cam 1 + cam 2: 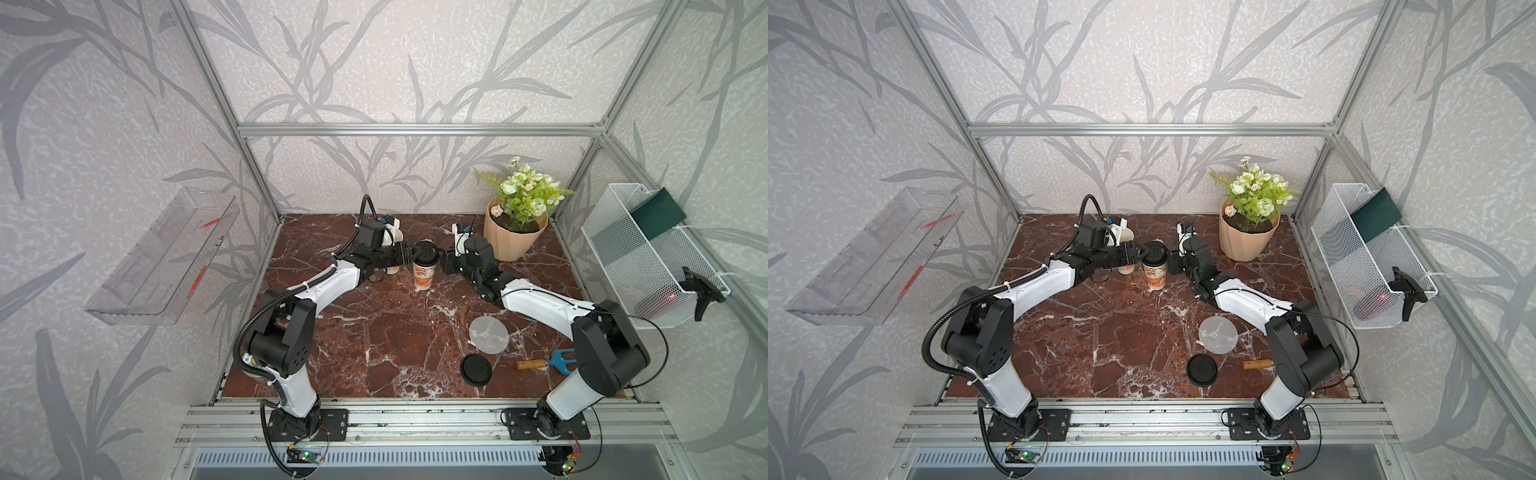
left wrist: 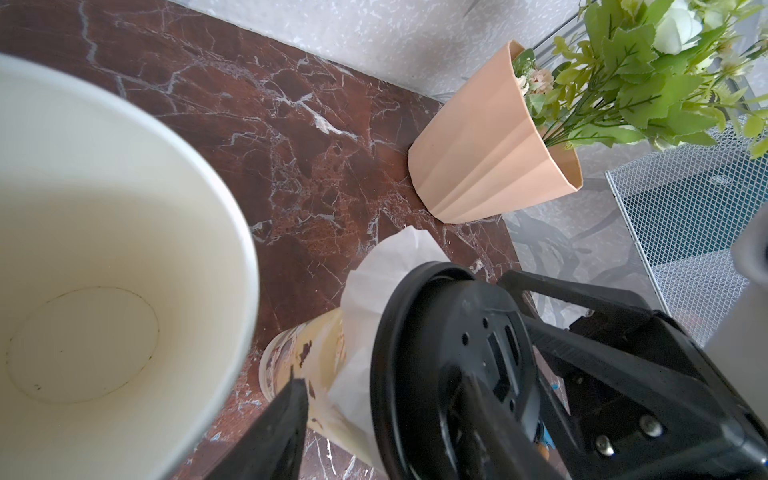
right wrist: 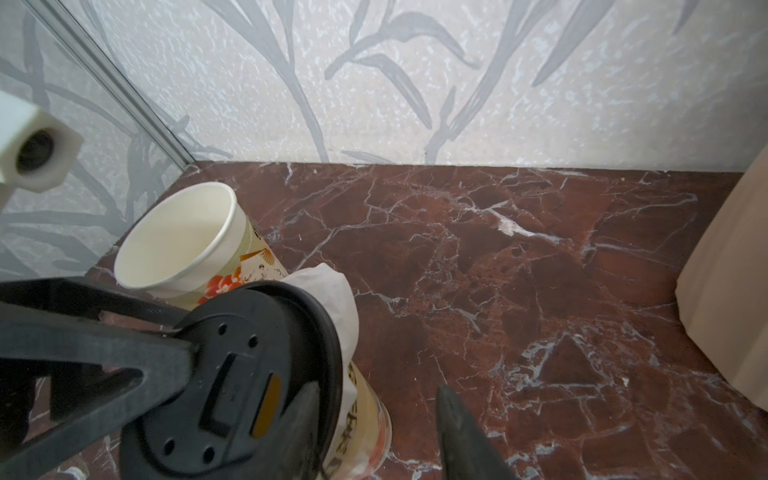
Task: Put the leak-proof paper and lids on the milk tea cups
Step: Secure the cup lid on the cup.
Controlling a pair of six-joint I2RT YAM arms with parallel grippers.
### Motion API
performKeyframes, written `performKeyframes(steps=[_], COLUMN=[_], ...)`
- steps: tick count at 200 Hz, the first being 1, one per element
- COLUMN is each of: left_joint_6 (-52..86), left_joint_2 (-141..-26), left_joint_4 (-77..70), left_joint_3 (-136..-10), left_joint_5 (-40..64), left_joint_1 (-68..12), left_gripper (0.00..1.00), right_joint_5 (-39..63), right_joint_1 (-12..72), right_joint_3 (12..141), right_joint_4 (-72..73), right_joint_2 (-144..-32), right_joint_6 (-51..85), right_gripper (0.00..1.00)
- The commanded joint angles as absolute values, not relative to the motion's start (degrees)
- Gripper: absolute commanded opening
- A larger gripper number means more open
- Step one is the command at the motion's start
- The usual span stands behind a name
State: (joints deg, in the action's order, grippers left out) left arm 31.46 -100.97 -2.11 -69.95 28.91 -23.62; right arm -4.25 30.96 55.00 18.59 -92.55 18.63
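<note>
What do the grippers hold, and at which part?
Nothing is held, as far as seen: left gripper and right gripper stand open at the black lid.

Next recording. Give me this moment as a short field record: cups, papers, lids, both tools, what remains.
capped cup: mid-table, upright, black lid on top
leak-proof paper: creased, sticking out under that lid
open cup: beside capped cup, upright, no paper
spare paper: lying flat, nearer the front
spare lid: next to spare paper
left tool: at the black lid, jaws apart
right tool: opposite side of same lid, jaws apart
remaining: spare paper onto open cup
</note>
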Motion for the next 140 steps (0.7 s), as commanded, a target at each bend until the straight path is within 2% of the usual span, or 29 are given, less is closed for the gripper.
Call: performKeyframes(steps=[1, 45, 57, 76, 140], left_joint_6=[28.80, 29.01, 28.82, 28.29, 27.27], left_joint_2=[-105.92, -105.05, -104.34, -103.30, -100.15], left_joint_4=[11.12, 12.57, 14.35, 17.37, 23.66], left_joint_3=[-64.83, -66.43, -68.15, -71.31, -80.89], left_joint_5=[26.63, 26.59, 26.24, 25.63, 25.93], left_joint_1=[-24.63, -24.31, -24.13, -24.01, -24.09], left_gripper=[0.59, 0.60, 0.63, 0.66, 0.70], right_joint_5=[-2.21, -1.94, -2.24, -2.56, -1.55], right_joint_1=[34.32, 33.20, 32.88, 32.12, 30.12], right_joint_3=[47.76, 55.36, 59.63, 63.57, 64.89], right_joint_4=[12.13, 5.79, 2.26, -0.97, -2.62], right_joint_2=[-94.64, -92.84, -92.55, -91.79, -89.12], right_joint_6=[18.63, 16.01, 14.75, 13.99, 13.82], right_gripper=[0.46, 0.49, 0.55, 0.59, 0.62])
